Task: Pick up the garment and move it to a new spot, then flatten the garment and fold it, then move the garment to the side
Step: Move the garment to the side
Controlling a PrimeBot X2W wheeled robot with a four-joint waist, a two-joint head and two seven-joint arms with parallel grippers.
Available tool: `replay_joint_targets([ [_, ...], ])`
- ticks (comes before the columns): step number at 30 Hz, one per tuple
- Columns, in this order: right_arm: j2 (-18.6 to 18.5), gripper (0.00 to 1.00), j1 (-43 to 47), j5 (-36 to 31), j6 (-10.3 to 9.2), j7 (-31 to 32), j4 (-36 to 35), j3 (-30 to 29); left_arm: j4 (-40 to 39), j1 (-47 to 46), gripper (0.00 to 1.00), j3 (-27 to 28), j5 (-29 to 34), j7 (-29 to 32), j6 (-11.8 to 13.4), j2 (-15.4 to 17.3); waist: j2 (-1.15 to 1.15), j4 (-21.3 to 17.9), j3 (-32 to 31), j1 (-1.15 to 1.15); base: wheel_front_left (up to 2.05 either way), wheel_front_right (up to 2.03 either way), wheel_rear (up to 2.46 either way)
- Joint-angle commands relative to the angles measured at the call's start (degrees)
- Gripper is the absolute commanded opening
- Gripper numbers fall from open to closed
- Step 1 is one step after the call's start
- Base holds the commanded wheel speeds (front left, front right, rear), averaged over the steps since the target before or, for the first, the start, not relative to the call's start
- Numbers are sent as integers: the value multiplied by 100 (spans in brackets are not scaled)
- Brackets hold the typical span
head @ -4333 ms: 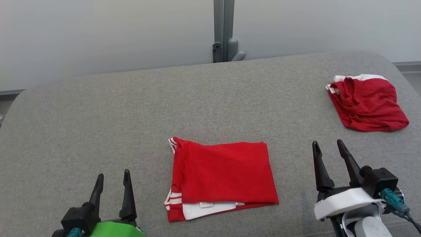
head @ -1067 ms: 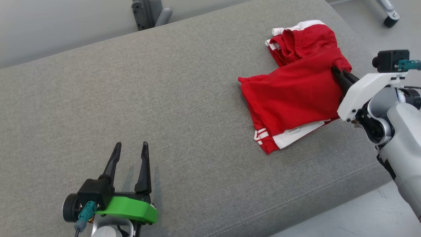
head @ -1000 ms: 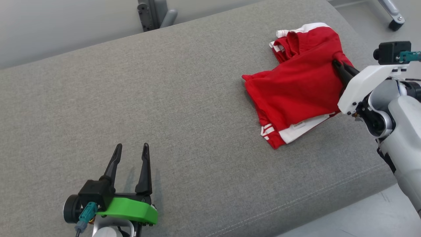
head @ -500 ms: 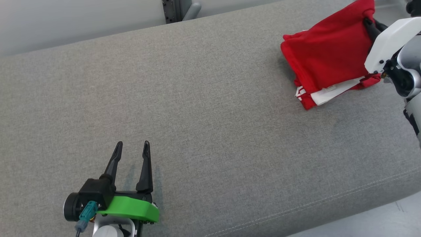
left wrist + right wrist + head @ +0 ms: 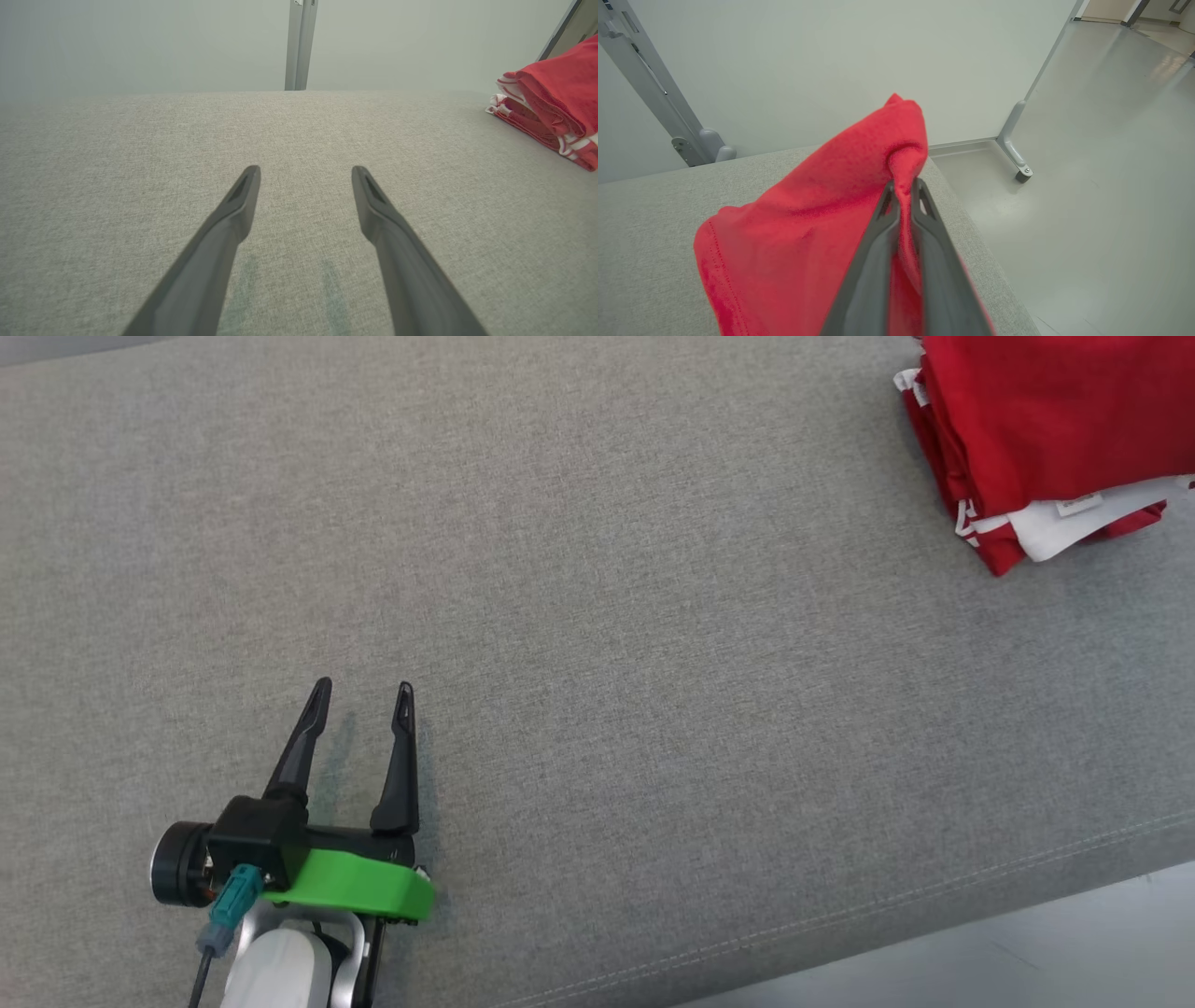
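Note:
The garment [image 5: 1046,420], red with white stripes and folded, lies at the far right end of the grey padded surface [image 5: 597,616]. In the right wrist view my right gripper [image 5: 904,184] is shut on a pinched ridge of the garment [image 5: 808,219], lifting that edge while the rest drapes down onto another red bundle. My left gripper [image 5: 362,689] rests low over the padding at the lower left, open with nothing between its fingers. Seen from the left wrist, the left gripper [image 5: 306,170] points across bare padding, with the garment [image 5: 556,88] far off to the right.
The padded surface ends just right of the garment, with pale floor [image 5: 1087,186] beyond and a grey stand foot [image 5: 1017,163] on it. A grey post [image 5: 299,46] rises behind the surface. Floor [image 5: 1074,943] also shows past the near edge.
The head camera has swung and dipped. My right gripper has carried the garment rightward to the far end of the padding, on top of another red bundle. The left gripper has moved lower.

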Motion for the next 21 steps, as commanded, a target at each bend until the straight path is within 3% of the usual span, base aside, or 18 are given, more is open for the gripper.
replay_joint_targets([
  [1, -52, 0, -148, -126, -4, -155, 224, -156, -31, -156, 100, -6, 42, -4, -16, 82, 54, 155, 431, 0, 0, 0, 0],
  [10, -167, 0, -481, -672, -4, -865, 1232, -743, -137, -317, 100, -43, 99, 61, 8, 194, 54, 382, 862, 0, 0, 0, 0],
  [11, -159, 6, -516, -743, -4, -958, 1323, -822, -149, -323, 100, -42, 102, 63, 11, 213, 54, 405, 893, 0, 0, 0, 0],
  [12, -179, 28, -547, -801, -4, -1027, 1398, -898, -161, -324, 100, -48, 106, 68, 13, 227, 54, 429, 925, 0, 0, 0, 0],
  [13, -197, 58, -561, -866, -4, -1063, 1469, -973, -176, -330, 100, -51, 107, 75, 17, 240, 54, 446, 951, 0, 0, 0, 0],
  [14, -192, 100, -568, -924, -4, -1105, 1520, -1045, -191, -334, 100, -54, 104, 75, 22, 250, 54, 459, 971, 0, 0, 0, 0],
  [21, -62, 100, -506, -1442, -5, -1270, 1646, -1555, -294, -335, 100, -53, 103, 126, 84, 320, 54, 438, 1037, 0, 0, 0, 0],
])
